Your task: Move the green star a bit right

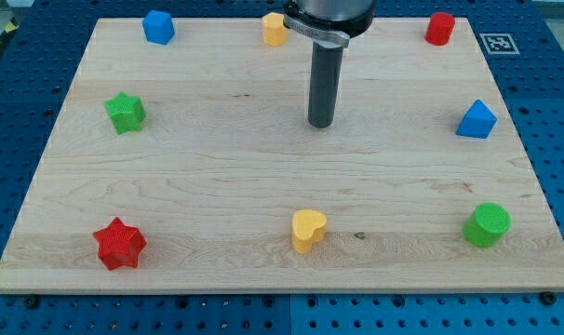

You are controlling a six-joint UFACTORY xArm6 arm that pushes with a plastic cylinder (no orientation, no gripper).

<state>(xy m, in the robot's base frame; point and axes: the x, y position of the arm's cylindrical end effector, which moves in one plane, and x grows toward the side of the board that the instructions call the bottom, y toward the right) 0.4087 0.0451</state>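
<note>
The green star lies near the left edge of the wooden board, in the upper half. My tip stands on the board right of centre toward the view's top, far to the right of the green star and touching no block.
A blue block, a yellow block and a red block lie along the top edge. A blue triangular block sits at the right. A red star, a yellow heart and a green cylinder lie along the bottom.
</note>
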